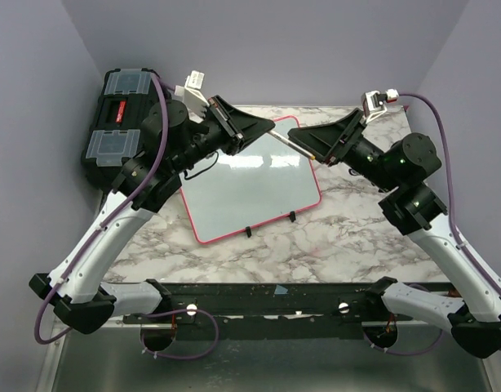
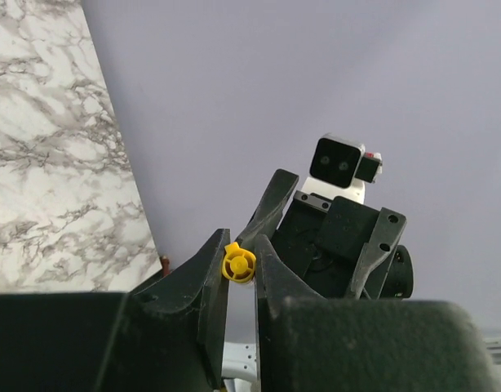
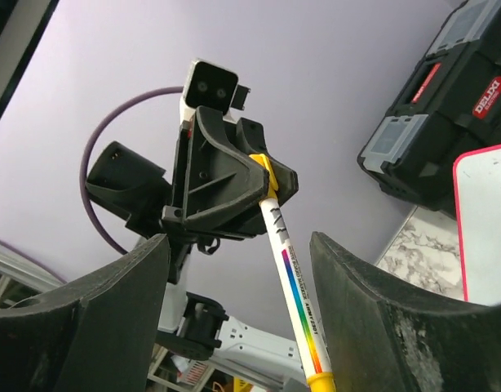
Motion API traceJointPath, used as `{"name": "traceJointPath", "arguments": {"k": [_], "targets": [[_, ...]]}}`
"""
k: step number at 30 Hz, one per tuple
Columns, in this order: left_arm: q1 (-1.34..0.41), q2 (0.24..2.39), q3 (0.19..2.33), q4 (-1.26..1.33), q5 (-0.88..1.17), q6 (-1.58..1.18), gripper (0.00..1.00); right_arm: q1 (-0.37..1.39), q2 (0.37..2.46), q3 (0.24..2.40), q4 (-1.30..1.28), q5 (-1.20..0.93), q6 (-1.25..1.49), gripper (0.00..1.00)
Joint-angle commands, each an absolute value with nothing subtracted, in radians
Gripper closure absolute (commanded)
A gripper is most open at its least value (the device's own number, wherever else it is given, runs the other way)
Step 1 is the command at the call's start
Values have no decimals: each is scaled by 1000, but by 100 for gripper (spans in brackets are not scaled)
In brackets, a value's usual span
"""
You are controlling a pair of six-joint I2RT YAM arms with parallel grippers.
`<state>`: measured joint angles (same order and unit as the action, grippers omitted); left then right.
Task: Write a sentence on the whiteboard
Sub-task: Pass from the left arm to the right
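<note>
The whiteboard point(image 1: 250, 184) lies flat on the marble table, pink-red frame, two black clips on its near edge; its corner shows in the right wrist view point(image 3: 487, 220). No sentence shows on it. A white marker point(image 1: 295, 145) with a rainbow stripe point(image 3: 295, 294) hangs in the air above the board's far right corner. My left gripper point(image 1: 263, 131) point(image 2: 239, 265) is shut on the marker's yellow cap point(image 2: 239, 264). My right gripper point(image 1: 320, 155) point(image 3: 238, 327) is open, its fingers on either side of the marker's barrel without touching it.
A black toolbox point(image 1: 120, 122) with clear lid compartments stands at the table's far left, beside the left arm; it also shows in the right wrist view point(image 3: 438, 106). Lilac walls close in the back and both sides. Bare marble point(image 1: 356, 237) lies right of the board.
</note>
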<state>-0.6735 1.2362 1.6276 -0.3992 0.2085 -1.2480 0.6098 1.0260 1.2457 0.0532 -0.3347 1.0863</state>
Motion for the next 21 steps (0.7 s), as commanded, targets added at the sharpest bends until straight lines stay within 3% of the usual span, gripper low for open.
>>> {"name": "traceJointPath", "arguments": {"k": [1,21], "targets": [[-673,1185,1572,-227,121,-1293,100,617,1034,1227,156,-354,1157,30],[-692,1176,1527,-138,117,-1240,100,617,1096,1248,184,-364,1186,43]]}}
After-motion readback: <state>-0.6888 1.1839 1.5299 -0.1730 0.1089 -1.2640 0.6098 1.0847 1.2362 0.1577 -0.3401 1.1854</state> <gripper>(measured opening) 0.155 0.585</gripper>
